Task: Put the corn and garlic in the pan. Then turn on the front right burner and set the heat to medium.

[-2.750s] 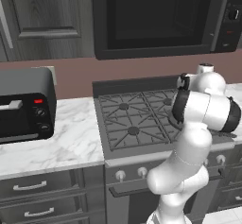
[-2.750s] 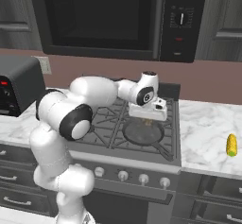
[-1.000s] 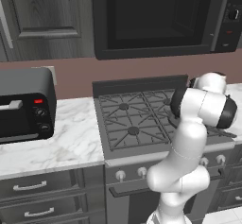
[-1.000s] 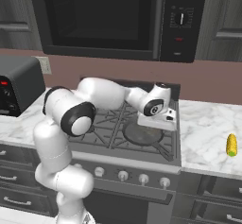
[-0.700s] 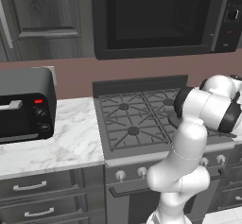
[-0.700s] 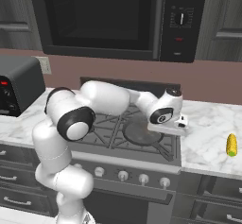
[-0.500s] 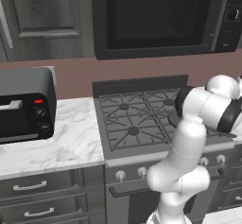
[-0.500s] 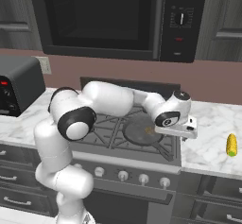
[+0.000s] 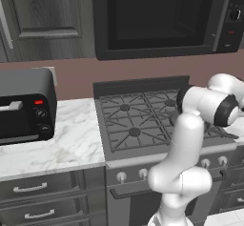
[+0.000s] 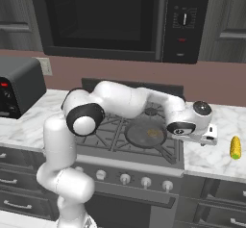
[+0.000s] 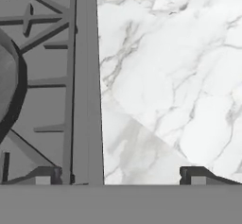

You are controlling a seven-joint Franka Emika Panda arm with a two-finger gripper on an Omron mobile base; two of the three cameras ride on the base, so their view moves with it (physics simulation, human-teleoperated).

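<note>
Over the marble surface just right of the stove, the gripper hangs with jaws spread wide and nothing between them. Corn lies on the surface a little beyond the jaws, further right, untouched. Pan sits on the front right burner behind the jaws, to their left; a small tan lump at its centre looks like the garlic, so that half seems done. Remaining: fetch corn, drop it in the pan, then turn the knob to medium.
</note>
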